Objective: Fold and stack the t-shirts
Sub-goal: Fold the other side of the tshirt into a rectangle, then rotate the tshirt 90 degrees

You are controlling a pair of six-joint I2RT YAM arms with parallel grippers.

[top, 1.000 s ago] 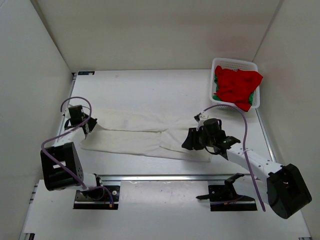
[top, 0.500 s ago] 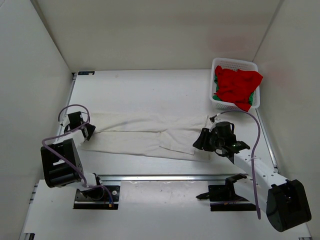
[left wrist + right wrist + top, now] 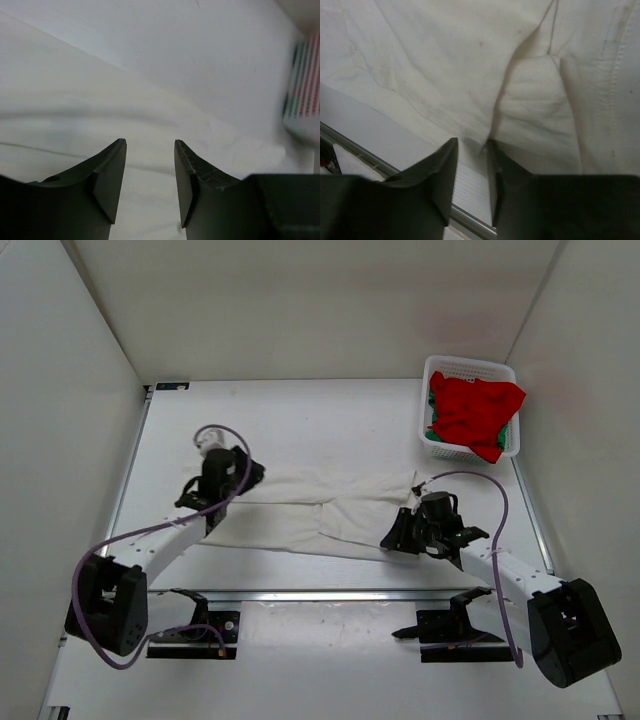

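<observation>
The off-white t-shirt lies folded into a long strip across the middle of the table. My left gripper hovers over its left end, open, with blurred pale cloth below the empty gap. My right gripper sits low at the strip's near right corner. Its jaws are open and partly narrowed, with the shirt's hem right at the tips and bare table between them. The red t-shirt is heaped in the basket, and the green one peeks out under it.
The white perforated basket stands at the back right, also visible in the left wrist view. A metal rail runs along the table's near edge, close to the right gripper. White walls enclose the left, back and right sides.
The left gripper has opened, let go of the shirt's left end and swung right, over the strip. The right gripper has shifted slightly and its jaws have narrowed a little.
</observation>
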